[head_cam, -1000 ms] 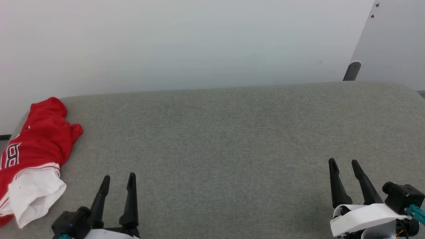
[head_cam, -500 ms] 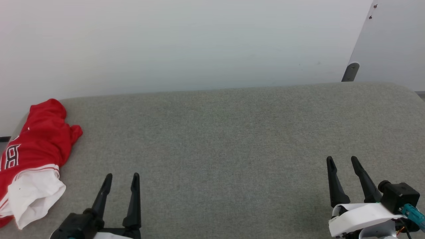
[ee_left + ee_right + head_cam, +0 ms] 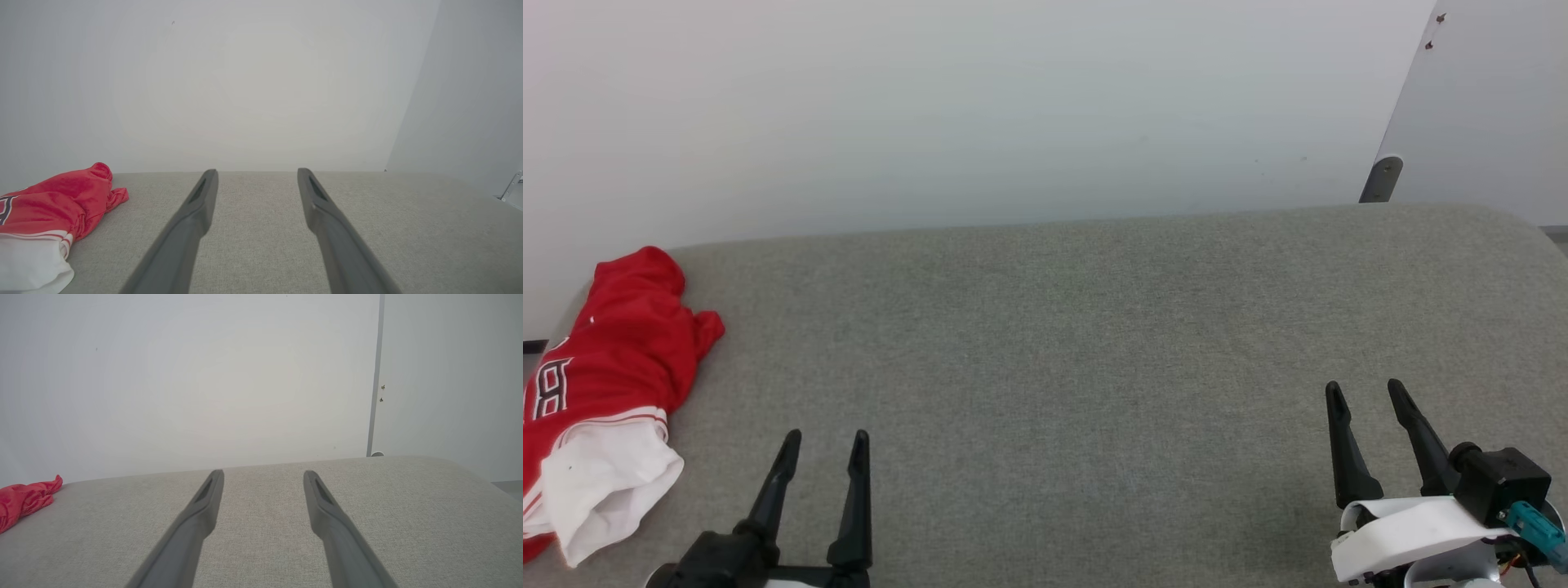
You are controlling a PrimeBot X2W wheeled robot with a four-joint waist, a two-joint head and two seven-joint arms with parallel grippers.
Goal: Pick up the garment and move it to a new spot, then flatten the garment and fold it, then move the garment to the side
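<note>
Surface: a grey fabric-covered top (image 3: 1094, 343) with rounded corners, set against a plain pale wall (image 3: 972, 106); a pale panel (image 3: 1494, 98) stands at the far right
Shirt: the red shirt (image 3: 613, 351) lies crumpled at the far left end of the top, right by its edge, with a white sleeve (image 3: 600, 482) bunched at the near end and part of a black number showing; its left side runs out of the head view
Left gripper: the left gripper (image 3: 826, 441) is held well above the top at the near edge, fingers apart and empty, near the shirt's right side but not touching it
Right gripper: the right gripper (image 3: 1364, 390) has its fingers apart and is empty, well apart from the shirt at the other end of the top
Stage: by my reading the first pick-up is not yet begun
Risk at the edge: a sideways nudge from the left fingers could push the heap off the left end, since it lies so close to the rim
Risk in the grab: closing on the sleeve or one loose fold alone would lift the shirt twisted, making it harder to flatten
Risk to the cover: fingers driven too low could catch the grey fabric along with the shirt
Risk of reach: the right arm is far off, so a one-handed carry may drag the shirt in a lump
</note>
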